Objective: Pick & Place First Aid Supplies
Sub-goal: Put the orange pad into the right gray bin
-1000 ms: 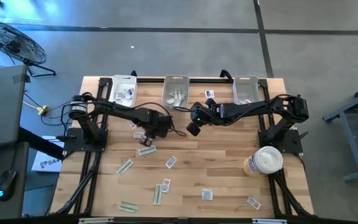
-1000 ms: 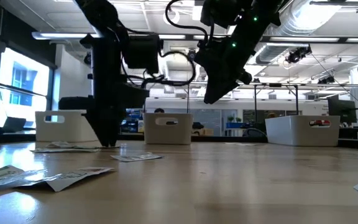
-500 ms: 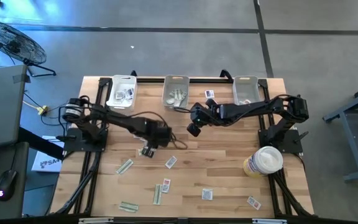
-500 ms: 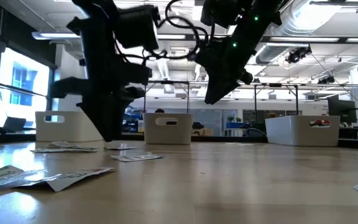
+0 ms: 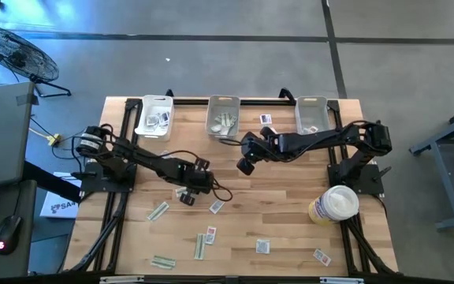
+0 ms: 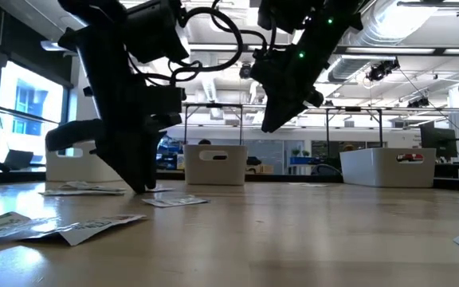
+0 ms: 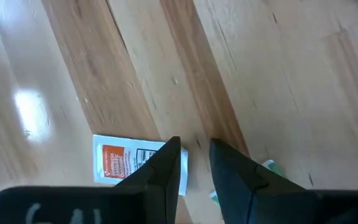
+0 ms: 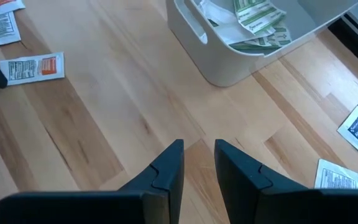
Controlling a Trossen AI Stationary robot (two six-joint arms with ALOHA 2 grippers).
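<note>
Black-fingered left gripper (image 7: 194, 163) has swung nearer over the last second, now low at the wooden table (image 5: 290, 213), fingers slightly parted and empty, straddling the edge of a white flat paper packet with an orange mark (image 7: 132, 167). That looks like the setup for a pick. Right gripper (image 8: 197, 163) hangs beside the middle clear plastic bin (image 8: 229, 46), narrowly open, holding nothing.

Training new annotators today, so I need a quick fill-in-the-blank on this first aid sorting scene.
1. The left tool is lowered over a white packet with an ____ mark.
2. The right tool holds ____.
3. The middle bin holds pale ____ strips.

Missing: orange; nothing; green
</note>
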